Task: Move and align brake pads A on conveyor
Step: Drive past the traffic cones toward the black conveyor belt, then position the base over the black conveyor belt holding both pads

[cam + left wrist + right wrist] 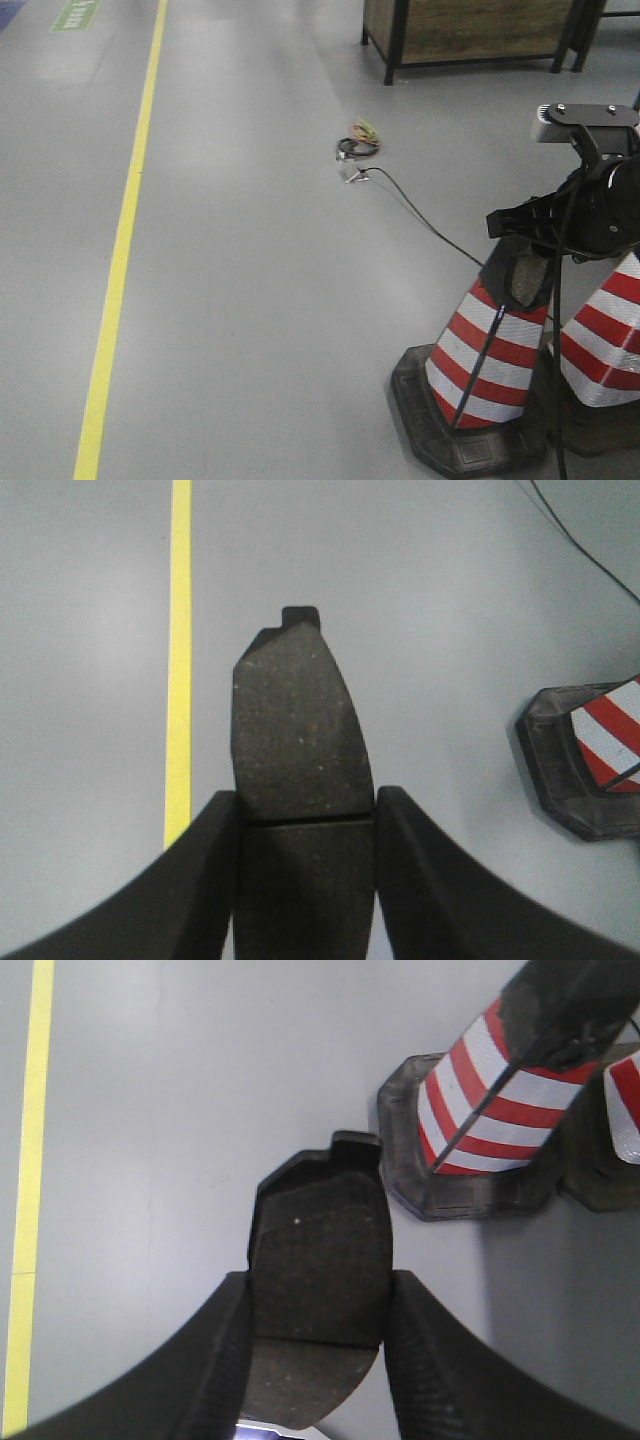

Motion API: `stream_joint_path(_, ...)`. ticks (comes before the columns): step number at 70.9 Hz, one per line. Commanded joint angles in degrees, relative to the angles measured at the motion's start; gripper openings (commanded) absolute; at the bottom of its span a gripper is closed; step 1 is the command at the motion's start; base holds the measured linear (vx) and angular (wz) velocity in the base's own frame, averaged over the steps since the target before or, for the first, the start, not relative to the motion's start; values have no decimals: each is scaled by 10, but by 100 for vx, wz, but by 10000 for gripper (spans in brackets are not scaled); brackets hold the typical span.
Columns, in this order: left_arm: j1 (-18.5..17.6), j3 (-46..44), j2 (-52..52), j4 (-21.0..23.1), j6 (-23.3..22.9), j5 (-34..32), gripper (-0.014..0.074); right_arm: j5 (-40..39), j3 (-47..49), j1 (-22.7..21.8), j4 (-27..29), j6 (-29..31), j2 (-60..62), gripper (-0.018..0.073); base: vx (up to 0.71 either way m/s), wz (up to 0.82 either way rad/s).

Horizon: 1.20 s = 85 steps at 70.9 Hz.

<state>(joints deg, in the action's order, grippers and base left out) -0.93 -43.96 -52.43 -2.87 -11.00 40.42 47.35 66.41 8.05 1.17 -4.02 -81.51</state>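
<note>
The left gripper point(305, 795) and right gripper point(320, 1278) each hold a brake pad point(298, 710), a floor line point(126, 220) lying left, two cones point(490, 350) right (a coiled cable point(357, 148) farther back).

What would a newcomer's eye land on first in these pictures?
Each wrist view is filled by a dark grey curved brake pad: the left pad sits clamped in the left gripper, the right pad in the right gripper, both over grey floor. In the front view, red-and-white striped traffic cones stand lower right and a yellow floor line runs down the left.
</note>
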Motion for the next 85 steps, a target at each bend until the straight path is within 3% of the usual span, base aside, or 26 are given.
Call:
stream_joint_path(1, -4, -17, 8, -3, -1, -43, 118, -32, 16, -1, -1, 3, 22, 88, 6, -25)
stream_joint_path(85, -4, -17, 8, -3, -1, -43, 118, -32, 16, -1, -1, 3, 22, 88, 13, -49)
